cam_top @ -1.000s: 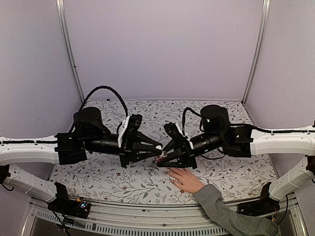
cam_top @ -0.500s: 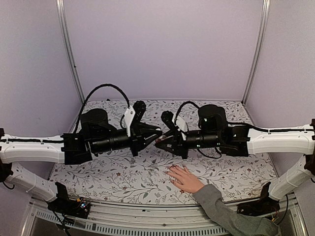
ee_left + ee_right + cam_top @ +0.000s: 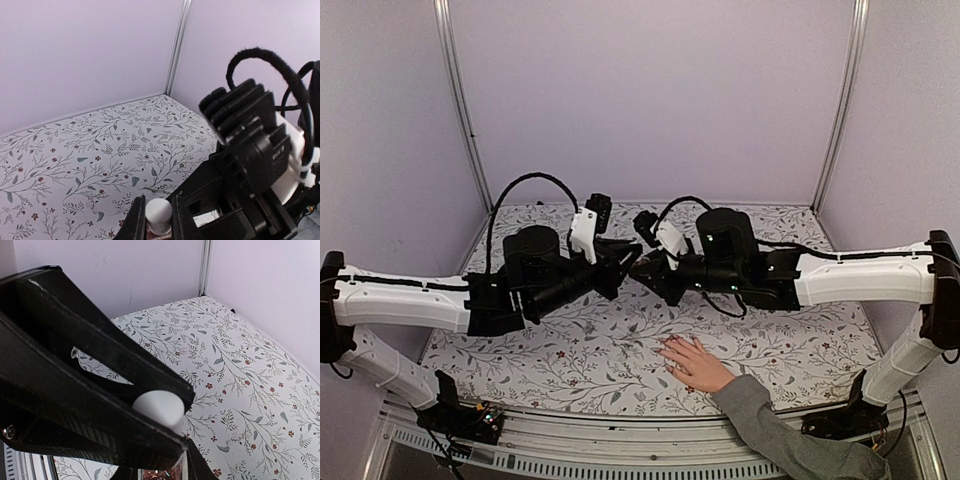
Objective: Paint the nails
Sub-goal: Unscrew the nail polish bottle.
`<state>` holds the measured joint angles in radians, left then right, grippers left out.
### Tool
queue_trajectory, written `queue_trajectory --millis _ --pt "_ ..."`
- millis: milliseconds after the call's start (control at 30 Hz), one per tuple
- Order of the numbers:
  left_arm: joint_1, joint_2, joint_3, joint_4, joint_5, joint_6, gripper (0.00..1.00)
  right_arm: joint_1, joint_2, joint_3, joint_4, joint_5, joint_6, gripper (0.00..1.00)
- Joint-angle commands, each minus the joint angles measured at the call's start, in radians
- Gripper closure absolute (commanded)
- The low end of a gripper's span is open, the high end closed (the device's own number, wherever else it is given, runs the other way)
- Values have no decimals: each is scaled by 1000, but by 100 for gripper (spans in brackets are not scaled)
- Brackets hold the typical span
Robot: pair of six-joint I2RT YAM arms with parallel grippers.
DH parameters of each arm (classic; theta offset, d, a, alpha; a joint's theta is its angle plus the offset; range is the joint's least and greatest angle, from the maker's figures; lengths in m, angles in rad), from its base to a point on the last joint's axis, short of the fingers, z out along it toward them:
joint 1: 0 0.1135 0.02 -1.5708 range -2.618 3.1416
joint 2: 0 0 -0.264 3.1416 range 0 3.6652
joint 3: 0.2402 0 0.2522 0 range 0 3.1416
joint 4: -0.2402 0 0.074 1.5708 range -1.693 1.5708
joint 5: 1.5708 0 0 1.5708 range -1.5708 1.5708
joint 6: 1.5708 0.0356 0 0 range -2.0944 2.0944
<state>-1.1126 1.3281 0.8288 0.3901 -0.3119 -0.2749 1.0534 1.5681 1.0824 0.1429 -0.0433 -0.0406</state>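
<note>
A light-skinned hand in a grey sleeve lies flat on the floral table, fingers spread toward the left. Its nails are too small to make out. Above and behind it my two grippers meet tip to tip in mid-air. My left gripper is shut on a white round cap. My right gripper is shut on a small bottle with red glittery contents just under that cap. The bottle is mostly hidden by the fingers.
The floral tablecloth covers the table. Lilac walls with metal corner posts enclose the back and sides. The left arm's black cable loops upward. A metal rail runs along the near edge.
Both grippers, still joined at the cap and bottle, have sunk slightly and moved toward the back wall, away from the hand. The hand has stayed in place.
</note>
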Motion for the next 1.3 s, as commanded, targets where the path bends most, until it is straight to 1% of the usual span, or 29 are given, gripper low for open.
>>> queue_trajectory --millis 0,200,300,367,433,567,667,833,1000,1133,1267 --pt "-33 23 23 25 -94 -29 100 7 28 51 56 37 36 100" --pt "-28 -6 19 -11 -57 -5 100 7 16 16 67 2 36 100" --pt "-13 -36 7 -24 -16 -3 94 7 1 -5 71 -24 36 100" --pt "0 -61 -3 -30 28 1 87 7 -12 -23 77 -52 36 100" --pt "11 -91 -14 -42 58 13 74 7 -26 -44 86 -96 35 100" --pt "40 -177 -63 -32 233 60 53 7 -57 -79 104 -202 20 100" --pt "75 -248 -101 -26 371 85 44 7 -81 -103 118 -288 -3 100" --pt "143 -338 -125 -76 632 134 42 7 -131 -134 124 -491 -55 100" --pt "149 -343 -101 -146 844 225 44 7 -155 -140 116 -715 -87 100" --pt "148 -315 -92 -132 962 251 46 7 -143 -116 79 -858 -108 100" --pt "123 -264 -58 -126 1033 268 48 8 -121 -94 42 -919 -122 100"
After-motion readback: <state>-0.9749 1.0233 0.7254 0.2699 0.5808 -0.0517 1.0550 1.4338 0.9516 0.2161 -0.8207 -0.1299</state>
